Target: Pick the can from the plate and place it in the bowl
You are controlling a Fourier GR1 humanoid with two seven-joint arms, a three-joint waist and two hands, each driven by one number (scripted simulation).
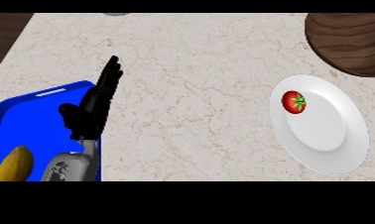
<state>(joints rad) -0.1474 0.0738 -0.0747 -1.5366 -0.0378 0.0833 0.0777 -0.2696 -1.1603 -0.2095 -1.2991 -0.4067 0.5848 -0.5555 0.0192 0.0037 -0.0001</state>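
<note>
The table (190, 69) under me is one pale marbled slab, and it fills nearly the whole view; a strip of dark wood shows past its far left corner.

Next in size is one blue tray (33, 114) at my lower left, cut off by the view's edge. My left forearm lies over its right rim.

One white plate (322, 124) sits at the right, well apart from the tray, with bare table between them. The task names a can on this plate, but I see no can there or elsewhere. What rests on it is one red tomato (294, 102) with a green stem, lying on the plate's left side near the rim.

One dark wooden bowl (344, 39) stands at the far right corner, partly out of view. It is just beyond the plate, and I cannot tell whether the two touch.

One hand shows, my left hand (92, 109), black, standing over the tray's right edge. Its fingers are straight and pointing away from me, thumb out to the left, and it has hold of nothing. My right hand does not show.

One yellow fruit (16, 164) lies in the tray at the lower left edge, only partly seen.

Smallest, one grey sliver of something shows at the table's far edge; I cannot tell what it is.
</note>
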